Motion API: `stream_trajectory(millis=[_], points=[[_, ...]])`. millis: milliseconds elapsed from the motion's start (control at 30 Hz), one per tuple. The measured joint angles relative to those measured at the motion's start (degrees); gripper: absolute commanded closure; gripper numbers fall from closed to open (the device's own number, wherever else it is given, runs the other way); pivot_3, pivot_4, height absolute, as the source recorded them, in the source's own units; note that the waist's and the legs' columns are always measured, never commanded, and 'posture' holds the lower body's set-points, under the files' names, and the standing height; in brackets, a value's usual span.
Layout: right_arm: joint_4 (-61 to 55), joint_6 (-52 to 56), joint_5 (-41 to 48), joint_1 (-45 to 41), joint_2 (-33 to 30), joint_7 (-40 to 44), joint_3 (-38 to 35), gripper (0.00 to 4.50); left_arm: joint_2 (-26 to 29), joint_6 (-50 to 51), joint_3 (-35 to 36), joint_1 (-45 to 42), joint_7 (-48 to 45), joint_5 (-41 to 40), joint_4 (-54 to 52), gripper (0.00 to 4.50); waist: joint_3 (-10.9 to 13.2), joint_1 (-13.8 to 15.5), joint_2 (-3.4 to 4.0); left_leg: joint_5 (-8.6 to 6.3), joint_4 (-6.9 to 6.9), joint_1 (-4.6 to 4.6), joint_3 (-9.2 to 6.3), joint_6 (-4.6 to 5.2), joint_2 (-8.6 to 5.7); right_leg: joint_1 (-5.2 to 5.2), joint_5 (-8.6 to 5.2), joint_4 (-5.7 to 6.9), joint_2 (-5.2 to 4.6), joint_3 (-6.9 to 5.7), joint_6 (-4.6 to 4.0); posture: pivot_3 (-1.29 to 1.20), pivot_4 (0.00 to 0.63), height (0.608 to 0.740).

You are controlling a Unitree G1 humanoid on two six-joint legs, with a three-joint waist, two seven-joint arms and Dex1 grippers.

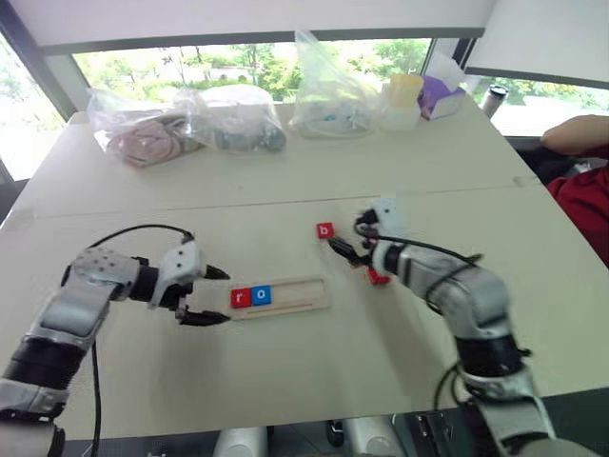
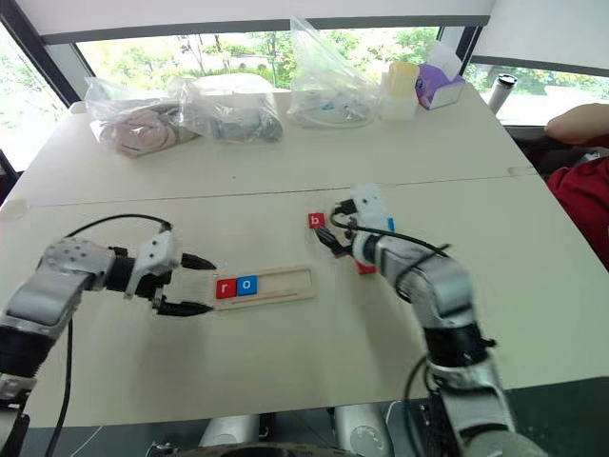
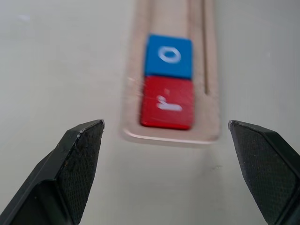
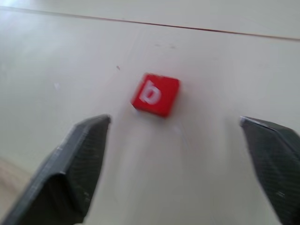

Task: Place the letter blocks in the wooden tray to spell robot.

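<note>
The wooden tray (image 1: 300,291) lies in the middle of the table with a red r block (image 1: 241,297) and a blue o block (image 1: 263,295) side by side at its left end. My left gripper (image 1: 226,296) stands open just off that end, its fingers apart from the tray (image 3: 173,14) and from the r (image 3: 167,103) and o (image 3: 168,55). A red b block (image 1: 324,229) lies loose behind the tray. My right gripper (image 1: 348,238) is open just short of the b (image 4: 154,94). Another red block (image 1: 379,277) peeks from under the right wrist.
Clear plastic bags (image 1: 228,119) with contents, a lidded cup (image 1: 402,100) and a purple box (image 1: 441,95) line the table's far edge. A person's arm (image 1: 576,133) and red sleeve show at the far right. A seam crosses the tabletop (image 1: 190,205).
</note>
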Motion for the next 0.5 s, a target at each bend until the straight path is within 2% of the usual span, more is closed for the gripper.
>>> stream_trajectory(millis=[200, 400, 500], points=[[9.0, -1.1, -6.0, -5.5, 7.4, -4.9, 1.3, 0.00, 1.1, 8.2, 9.2, -1.2, 6.9, -4.7, -3.9, 0.07, 0.0, -0.3, 0.02, 0.00, -0.05, 0.01, 0.10, 0.00, -0.01, -0.04, 0.00, -0.01, -0.02, 0.03, 0.00, 0.00, 0.150, 0.740], [14.5, -3.6, -10.1, -8.6, 10.8, -6.8, 1.5, 0.00, 1.4, 12.9, 13.8, 1.5, 11.8, -7.4, -9.5, 0.07, 0.0, -0.7, 0.02, 0.00, -0.05, 0.14, 0.12, 0.00, 0.03, 0.01, 0.01, 0.02, 0.00, 0.11, -0.01, 0.00, 0.150, 0.740], [16.4, -4.5, -12.2, -9.5, 11.6, -7.3, 2.0, 0.92, 0.7, 14.4, 14.1, 4.1, 13.7, -8.5, -12.1, 0.00, 0.0, -0.6, 0.01, 0.00, -0.05, 0.14, 0.12, 0.00, 0.03, 0.01, 0.02, 0.03, 0.01, 0.11, -0.04, 0.00, 0.150, 0.740]])
